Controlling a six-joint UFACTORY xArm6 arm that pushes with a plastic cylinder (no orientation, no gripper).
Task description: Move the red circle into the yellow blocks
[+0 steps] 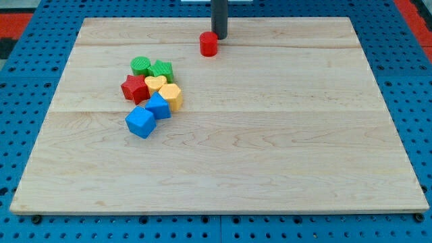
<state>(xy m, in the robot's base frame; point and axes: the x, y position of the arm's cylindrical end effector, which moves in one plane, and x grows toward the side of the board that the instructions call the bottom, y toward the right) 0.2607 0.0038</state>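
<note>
The red circle [208, 44] is a short red cylinder near the view's top, middle of the wooden board. My tip [219, 36] stands just behind it and slightly to its right, touching or nearly touching it. The yellow blocks are a yellow heart [155, 84] and a yellow hexagon-like block [173, 96], in a cluster at the view's left, well down-left of the red circle.
The cluster also holds a green circle [140, 65], a green star [162, 69], a red star [135, 88] and two blue blocks [158, 106] [140, 122]. The wooden board [270, 135] lies on a blue pegboard.
</note>
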